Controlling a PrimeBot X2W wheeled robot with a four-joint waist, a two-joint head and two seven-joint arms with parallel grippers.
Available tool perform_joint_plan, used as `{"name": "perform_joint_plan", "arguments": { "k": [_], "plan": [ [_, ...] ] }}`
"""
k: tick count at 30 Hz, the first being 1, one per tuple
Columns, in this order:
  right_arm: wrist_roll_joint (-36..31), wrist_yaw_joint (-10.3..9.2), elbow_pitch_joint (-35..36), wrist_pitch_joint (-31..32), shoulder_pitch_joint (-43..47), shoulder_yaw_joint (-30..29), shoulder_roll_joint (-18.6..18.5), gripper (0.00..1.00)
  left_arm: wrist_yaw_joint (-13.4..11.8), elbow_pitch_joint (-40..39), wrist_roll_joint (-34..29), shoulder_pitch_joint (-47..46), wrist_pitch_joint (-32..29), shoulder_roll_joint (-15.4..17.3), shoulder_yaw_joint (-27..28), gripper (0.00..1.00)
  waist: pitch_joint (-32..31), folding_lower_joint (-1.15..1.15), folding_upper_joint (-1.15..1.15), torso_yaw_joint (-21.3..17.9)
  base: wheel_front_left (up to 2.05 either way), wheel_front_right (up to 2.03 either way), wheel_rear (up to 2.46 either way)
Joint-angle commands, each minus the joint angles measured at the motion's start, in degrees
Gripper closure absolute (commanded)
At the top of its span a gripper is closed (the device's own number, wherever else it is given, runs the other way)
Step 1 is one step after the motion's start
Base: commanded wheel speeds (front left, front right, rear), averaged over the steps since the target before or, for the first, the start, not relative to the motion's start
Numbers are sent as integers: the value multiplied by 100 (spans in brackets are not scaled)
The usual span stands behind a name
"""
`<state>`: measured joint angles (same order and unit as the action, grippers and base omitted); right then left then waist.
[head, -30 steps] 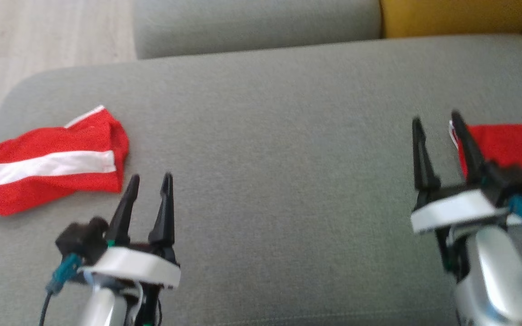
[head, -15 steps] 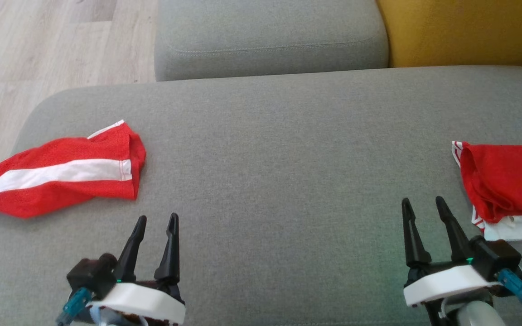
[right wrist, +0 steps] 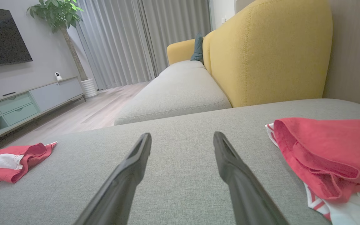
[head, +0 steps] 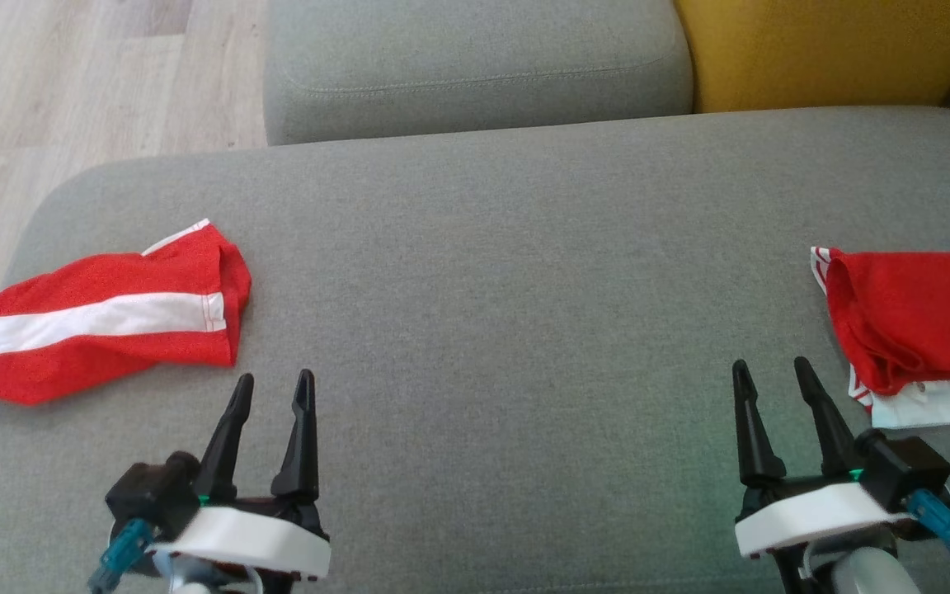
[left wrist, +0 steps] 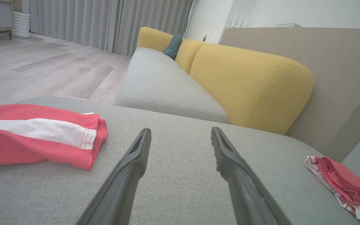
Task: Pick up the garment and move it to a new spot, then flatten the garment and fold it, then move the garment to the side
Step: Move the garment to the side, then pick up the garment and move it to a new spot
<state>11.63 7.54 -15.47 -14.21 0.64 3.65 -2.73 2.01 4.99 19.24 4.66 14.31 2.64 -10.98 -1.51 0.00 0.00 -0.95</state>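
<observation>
On your left, the striped garment [head: 96,318] lies near the cushion [head: 508,272] edge — still to be folded, I think. Your left gripper [head: 275,376] and right gripper [head: 770,363] are wide open, empty — the folded garment [head: 912,318] lies beside the right one.

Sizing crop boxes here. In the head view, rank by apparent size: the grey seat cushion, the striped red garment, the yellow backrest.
Largest: the grey seat cushion, by far.
Then the striped red garment and the yellow backrest: about alike, both cut off by the frame edge, so unranked.
</observation>
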Motion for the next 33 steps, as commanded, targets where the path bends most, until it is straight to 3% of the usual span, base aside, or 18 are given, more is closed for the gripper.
{"name": "perform_joint_plan", "arguments": {
  "k": [1,20,25,33],
  "plan": [
    [37,-5,180,-76,-250,162,-15,0,-22,-230,-47,-184,69,24,193,0,6,0,0,-5,0,0,0],
    [228,-5,209,-78,-236,209,-15,0,4,-202,43,-224,69,24,163,0,-14,0,0,102,0,0,0],
    [325,-5,180,-78,-201,352,-15,0,31,-199,22,-220,69,24,232,0,-47,0,0,436,0,0,0],
    [411,-5,130,-78,-118,618,-15,0,63,-214,-10,-203,69,24,276,0,-163,0,0,1308,0,0,0]
  ]
}}
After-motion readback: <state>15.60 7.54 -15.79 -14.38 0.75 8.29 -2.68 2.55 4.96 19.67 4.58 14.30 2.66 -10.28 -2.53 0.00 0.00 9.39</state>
